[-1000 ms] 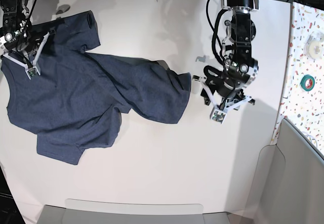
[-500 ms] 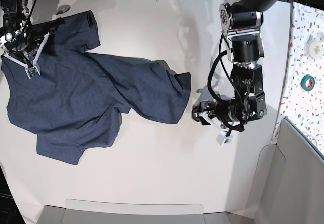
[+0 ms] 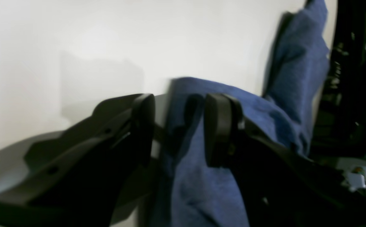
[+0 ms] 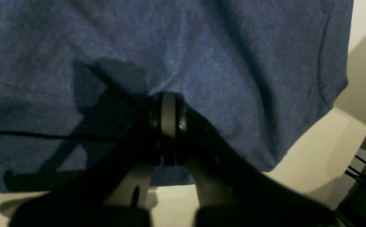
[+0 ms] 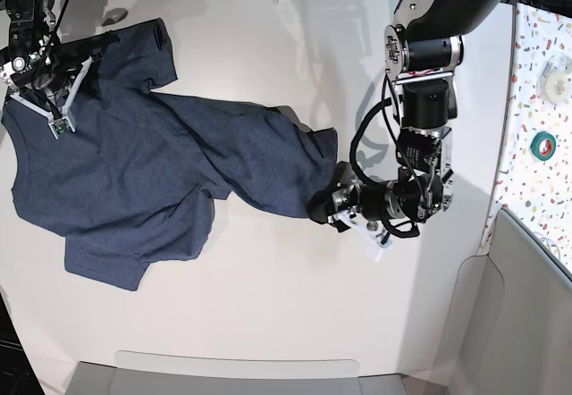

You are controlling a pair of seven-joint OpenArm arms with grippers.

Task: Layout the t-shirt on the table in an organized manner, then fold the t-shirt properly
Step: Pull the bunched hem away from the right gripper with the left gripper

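The t-shirt (image 5: 152, 172) lay rumpled across the table (image 5: 268, 297), from nine o'clock to centre; the left gripper (image 5: 332, 205) reached its three-o'clock edge, jaws apart with a blue fold between the fingers (image 3: 222, 126); the right gripper (image 5: 55, 109), at ten o'clock, was pinched closed on cloth in the right wrist view.

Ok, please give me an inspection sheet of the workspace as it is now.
Surface: white table, bare in front.
Job's things: navy t-shirt, crumpled, not laid flat.
Clutter: green tape roll on the speckled side surface.
Grippers: left gripper open, shirt edge between its fingers; right gripper shut on the t-shirt.
Cables: black cables along the left arm.
Surroundings: grey bin at one side.
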